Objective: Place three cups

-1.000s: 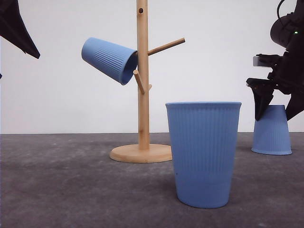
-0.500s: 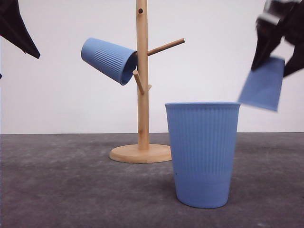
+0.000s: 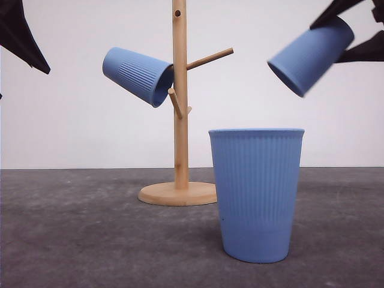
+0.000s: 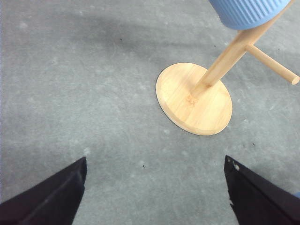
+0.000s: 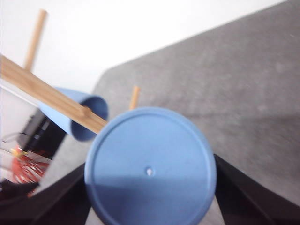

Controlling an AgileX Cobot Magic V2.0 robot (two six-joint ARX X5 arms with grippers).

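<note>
The right gripper (image 3: 351, 33) is shown raised at the upper right of the front view, its dark fingers pressed against opposite sides of a light-blue cup (image 3: 311, 55). The carried cup is held near its closed base and tilted, the open mouth directed down and toward the wooden rack (image 3: 179, 90). In the right wrist view the flat base of this cup (image 5: 150, 168) is seen between the two fingers, with the rack's post and pegs beyond it.

A second cup (image 3: 139, 75) is seen hung mouth-first on a peg on the left side of the post, tilted upward and away. The third cup (image 3: 257, 193) stands upright on the grey table (image 3: 72, 234), nearest the camera and apart from the rack's round base (image 3: 178, 193). An upper right peg (image 3: 209, 58) is bare and is judged to be the likely target.

The left gripper (image 4: 154, 192) is shown spread wide and holding nothing, above the table near the rack base.

The cups are judged light, thin-walled and somewhat flexible, so moderate squeeze is advised. The ribbed upper wall is expected to give friction; the smooth band near the base may slip. A hold across the base end is suited to hanging, as the mouth is left free for the peg.
</note>
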